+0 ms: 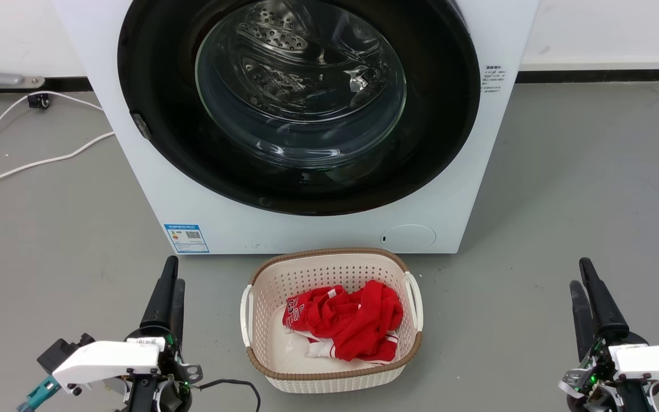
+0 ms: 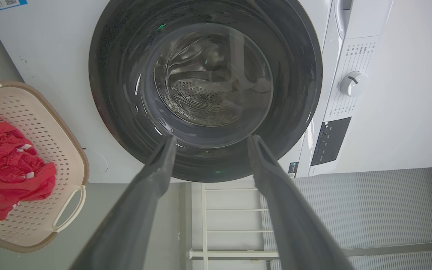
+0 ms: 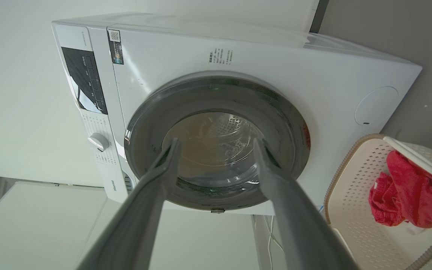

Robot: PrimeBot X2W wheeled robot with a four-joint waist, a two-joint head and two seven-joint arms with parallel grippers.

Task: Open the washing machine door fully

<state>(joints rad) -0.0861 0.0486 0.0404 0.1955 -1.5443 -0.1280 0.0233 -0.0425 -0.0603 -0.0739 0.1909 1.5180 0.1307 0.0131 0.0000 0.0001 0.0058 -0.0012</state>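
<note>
Washing machine door point(image 1: 301, 97), round glossy black with glass window, looks shut, well ahead of your left gripper point(image 1: 174, 272) and right gripper point(image 1: 579, 272), both spread empty; whole job's left.

Grey floor point(image 1: 581, 189) runs back to white wall point(image 1: 592, 28). Washing machine point(image 1: 203, 194) stands at back, approx centre. Pale basket point(image 1: 329, 260) sits just in front of machine's base; touching or not, can't tell. White cable point(image 1: 80, 150) snakes over floor's left side, btwn machine & left edge.
</note>
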